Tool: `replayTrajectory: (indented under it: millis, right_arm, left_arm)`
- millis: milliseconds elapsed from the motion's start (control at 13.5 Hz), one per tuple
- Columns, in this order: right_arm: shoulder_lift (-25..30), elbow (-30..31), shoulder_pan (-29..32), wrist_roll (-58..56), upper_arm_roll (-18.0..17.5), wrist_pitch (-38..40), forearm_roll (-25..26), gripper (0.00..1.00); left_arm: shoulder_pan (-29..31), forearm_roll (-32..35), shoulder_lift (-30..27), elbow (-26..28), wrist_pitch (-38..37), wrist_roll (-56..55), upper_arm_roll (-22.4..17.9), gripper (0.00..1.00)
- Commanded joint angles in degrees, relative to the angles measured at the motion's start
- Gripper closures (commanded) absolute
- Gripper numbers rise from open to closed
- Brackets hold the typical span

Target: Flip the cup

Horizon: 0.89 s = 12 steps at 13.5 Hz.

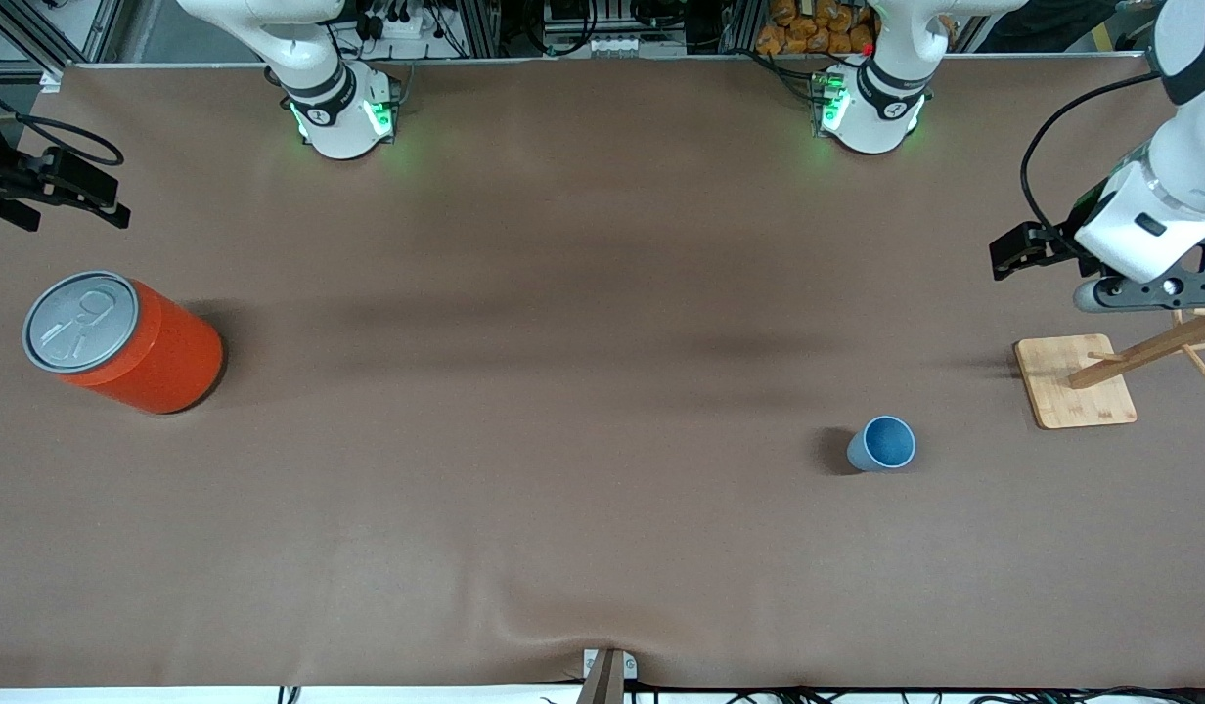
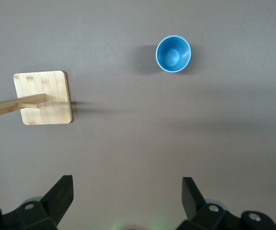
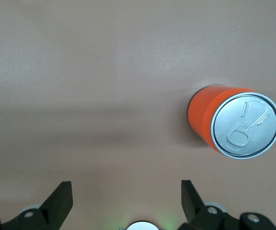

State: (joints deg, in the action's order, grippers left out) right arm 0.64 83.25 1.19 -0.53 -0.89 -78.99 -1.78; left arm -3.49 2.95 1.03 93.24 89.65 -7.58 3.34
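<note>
The cup (image 1: pixel 881 443) is a small light-blue tumbler with a darker blue inside. It stands upright, mouth up, on the brown table toward the left arm's end. It also shows in the left wrist view (image 2: pixel 173 53). My left gripper (image 2: pixel 127 179) is open and empty, up in the air over bare table beside a wooden stand; in the front view (image 1: pixel 1150 290) it hangs above that stand, well apart from the cup. My right gripper (image 3: pixel 126 184) is open and empty, over bare table near the orange can at the right arm's end.
A big orange can (image 1: pixel 123 342) with a grey pull-tab lid stands at the right arm's end; it also shows in the right wrist view (image 3: pixel 234 122). A wooden stand (image 1: pixel 1074 381) with an upright post and square base (image 2: pixel 43 97) stands beside the cup, farther from the front camera.
</note>
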Motion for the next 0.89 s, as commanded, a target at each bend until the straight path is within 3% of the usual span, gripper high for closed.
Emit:
replayTrajectory:
  millis: [0, 815]
  right_arm:
    - [-0.1, -0.8, 0.0, -0.4, 0.3, 0.9, -0.1, 0.0]
    - [-0.1, -0.7, 0.0, -0.4, 0.2, 0.9, -0.1, 0.0]
  left_arm:
    - [0.7, -1.0, -0.5, -1.7, -1.8, 1.2, 0.7, 0.0]
    - [0.6, -3.0, -4.4, -1.7, -3.2, 0.3, 1.3, 0.0]
